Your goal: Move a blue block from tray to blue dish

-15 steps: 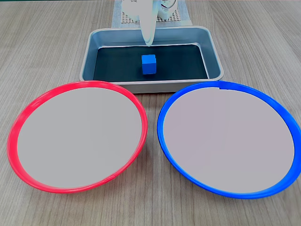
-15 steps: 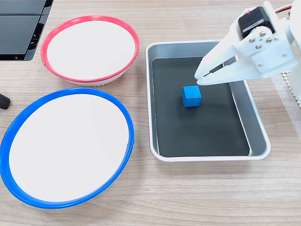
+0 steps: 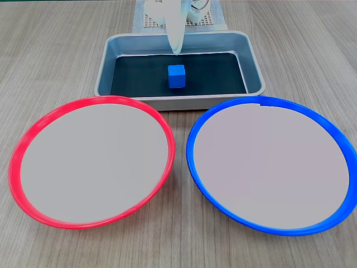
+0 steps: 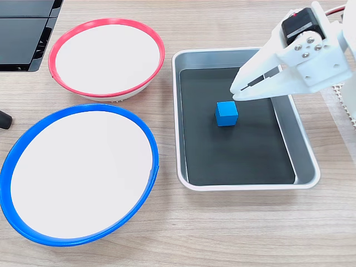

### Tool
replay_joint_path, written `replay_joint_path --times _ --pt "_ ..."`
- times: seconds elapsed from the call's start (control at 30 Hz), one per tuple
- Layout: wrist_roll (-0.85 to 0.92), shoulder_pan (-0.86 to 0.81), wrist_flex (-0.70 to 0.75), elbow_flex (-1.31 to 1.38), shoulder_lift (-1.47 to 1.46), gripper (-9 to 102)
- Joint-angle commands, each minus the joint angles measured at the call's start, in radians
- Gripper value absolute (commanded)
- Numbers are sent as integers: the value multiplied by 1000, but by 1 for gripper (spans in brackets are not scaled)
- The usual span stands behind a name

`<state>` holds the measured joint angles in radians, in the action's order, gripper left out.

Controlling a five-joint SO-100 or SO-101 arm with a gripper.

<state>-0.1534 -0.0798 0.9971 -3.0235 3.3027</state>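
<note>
The blue block [image 3: 177, 76] [image 4: 226, 113] is a small cube resting on the dark bottom of the grey metal tray [image 3: 254, 70] [image 4: 303, 146], near its middle. My white gripper [image 3: 177, 50] [image 4: 233, 93] hangs above the tray just behind the block, tips pointing down, apart from the cube. Its fingers lie together with only a thin slit between them and hold nothing. The blue dish [image 3: 270, 162] [image 4: 78, 172], with a blue rim and pale centre, sits beside the tray with nothing in it.
A same-sized red-rimmed dish [image 3: 92, 159] [image 4: 105, 55] sits next to the blue one. A black panel [image 4: 22, 33] and a small dark object [image 4: 4, 119] lie at the table's edge. A white mesh mat [image 3: 146, 22] is under the arm's base.
</note>
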Motion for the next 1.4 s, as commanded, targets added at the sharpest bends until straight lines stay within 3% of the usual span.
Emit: replay_joint_path --times 0.0,1.17,1.37 --pt "5 6 2 0 25 0" --pt "8 8 2 0 25 0" --pt "167 20 9 6 25 3"
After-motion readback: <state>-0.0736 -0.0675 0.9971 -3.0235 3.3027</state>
